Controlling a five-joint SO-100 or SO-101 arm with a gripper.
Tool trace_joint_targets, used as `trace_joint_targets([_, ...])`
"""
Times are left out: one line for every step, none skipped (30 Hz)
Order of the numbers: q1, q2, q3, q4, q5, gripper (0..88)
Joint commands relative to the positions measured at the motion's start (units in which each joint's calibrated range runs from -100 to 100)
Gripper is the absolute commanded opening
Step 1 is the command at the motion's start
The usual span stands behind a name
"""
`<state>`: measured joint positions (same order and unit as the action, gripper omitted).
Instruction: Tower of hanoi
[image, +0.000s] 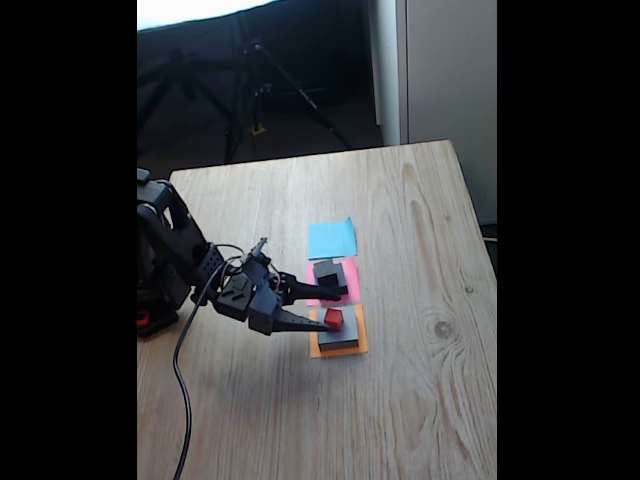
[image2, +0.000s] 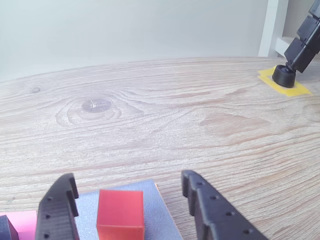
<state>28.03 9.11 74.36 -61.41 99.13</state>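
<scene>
The light wooden table (image: 300, 420) with wavy grain filled the middle of the fixed view. A dark round knot (image: 437, 328) sat on its right side. Three paper squares lay flat on it in a row near the middle: a blue paper square (image: 331, 239) on top, a pink paper square (image: 349, 290) below it, and an orange paper square (image: 340, 348) lowest. A black cable (image: 181, 400) lay along the lower left. In the wrist view, a yellow patch (image2: 287, 88) sat at the upper right.

It looks like a hobby or home workroom. Behind the gripper (image: 322, 306), beyond the wooden table (image: 420, 400), stand a tripod (image: 262, 85) and a pale cabinet (image: 440, 70).
</scene>
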Motion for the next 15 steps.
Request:
trace_joint_targets([-0.2, 2.6, -2.8, -4.7, 0.9, 23.7])
trace_joint_targets([-0.2, 3.5, -3.3, -5.6, 0.9, 23.7])
trace_joint_targets([-0.2, 4.3, -3.4, -6.3, 0.9, 23.6])
trace_joint_targets([-0.2, 5.0, -3.6, -6.9, 0.9, 23.6])
trace_joint_targets([-0.2, 5.6, -3.6, -7.3, 0.9, 23.6])
trace_joint_targets([-0.1, 6.0, -3.6, -7.6, 0.9, 23.6])
trace_joint_targets([0.0, 6.3, -3.5, -7.8, 0.9, 23.6])
trace_joint_targets([0.0, 6.5, -3.5, -7.8, 0.9, 23.6])
trace_joint_targets([0.0, 6.6, -3.4, -7.8, 0.9, 23.6])
trace_joint_targets([0.2, 6.9, -3.2, -7.8, 0.9, 23.6])
trace_joint_targets([0.2, 7.0, -2.8, -7.9, 0.9, 23.6])
trace_joint_targets([0.3, 7.3, -2.6, -8.3, 0.9, 23.5])
trace_joint_targets([0.3, 7.5, -2.5, -8.6, 0.9, 23.5])
trace_joint_targets([0.3, 7.9, -2.5, -8.8, 0.9, 23.5])
trace_joint_targets([0.3, 8.5, -2.6, -9.1, 0.9, 23.5])
